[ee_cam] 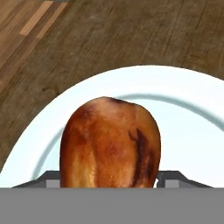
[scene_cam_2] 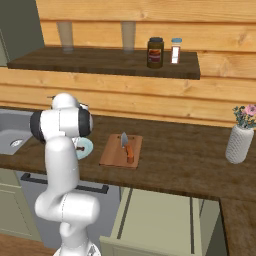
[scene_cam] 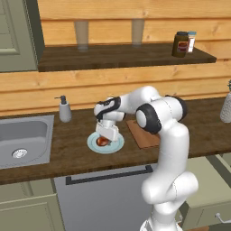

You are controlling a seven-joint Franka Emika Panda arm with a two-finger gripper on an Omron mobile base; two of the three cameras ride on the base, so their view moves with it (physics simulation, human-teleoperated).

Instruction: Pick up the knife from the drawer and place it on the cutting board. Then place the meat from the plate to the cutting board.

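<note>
The meat [scene_cam: 103, 141], a glossy orange-brown drumstick, lies on the pale blue plate [scene_cam: 115, 145] on the counter. My gripper [scene_cam: 104, 137] reaches down onto it. In the hand view the meat [ee_cam: 109, 140] sits between my two fingertips [ee_cam: 48, 177], which press against both of its sides over the plate [ee_cam: 188, 131]. The gripper [ee_cam: 109, 177] is shut on the meat. The knife [scene_cam_2: 127, 145] lies on the reddish-brown cutting board [scene_cam_2: 112, 156], blade pointing to the wall. The board [scene_cam: 144, 135] is right of the plate, partly behind my arm. The olive-beige drawer [scene_cam_2: 150, 220] stands pulled out below the counter.
A steel sink [scene_cam: 22, 135] and a soap dispenser [scene_cam: 64, 109] are left of the plate. A vase of flowers [scene_cam_2: 239, 142] stands at the counter's right end. Jars [scene_cam_2: 155, 52] sit on the wall shelf. A grey panel with a black bar handle [scene_cam: 108, 176] is below the plate.
</note>
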